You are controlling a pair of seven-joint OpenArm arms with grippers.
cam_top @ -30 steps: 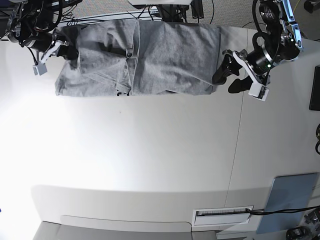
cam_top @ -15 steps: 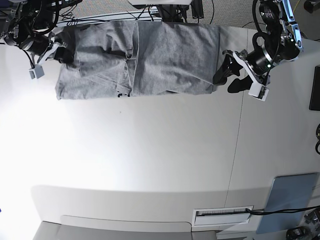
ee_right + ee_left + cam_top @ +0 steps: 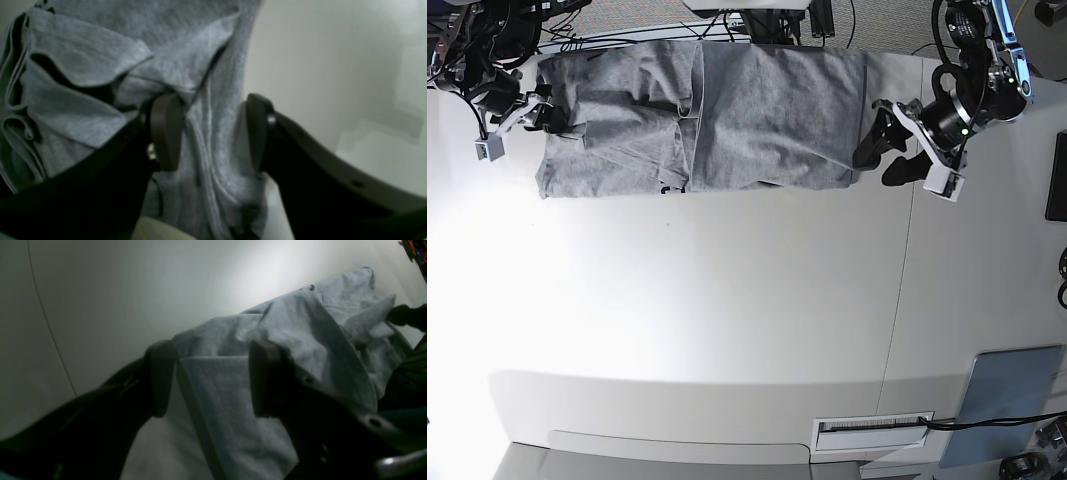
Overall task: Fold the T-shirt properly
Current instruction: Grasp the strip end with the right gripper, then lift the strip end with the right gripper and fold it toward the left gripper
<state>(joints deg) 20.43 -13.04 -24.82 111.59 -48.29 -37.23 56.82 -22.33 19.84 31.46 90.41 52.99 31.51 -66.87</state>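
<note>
The grey T-shirt [image 3: 697,118] lies spread and partly folded along the far edge of the white table [image 3: 727,320]. The left gripper [image 3: 885,150] sits at its right edge, released, jaws apart. The right gripper [image 3: 539,112], also released, straddles bunched cloth at the left end.

We read this as a robotics lab: a plain white worktable [image 3: 727,320] with two robot arms mounted at the far edge, bundles of black cables [image 3: 627,25] trailing behind them, grey carpet [image 3: 627,12] past the table, a blue-grey pad [image 3: 1007,400] and a white labelled strip [image 3: 872,428] near the front edge.
</note>
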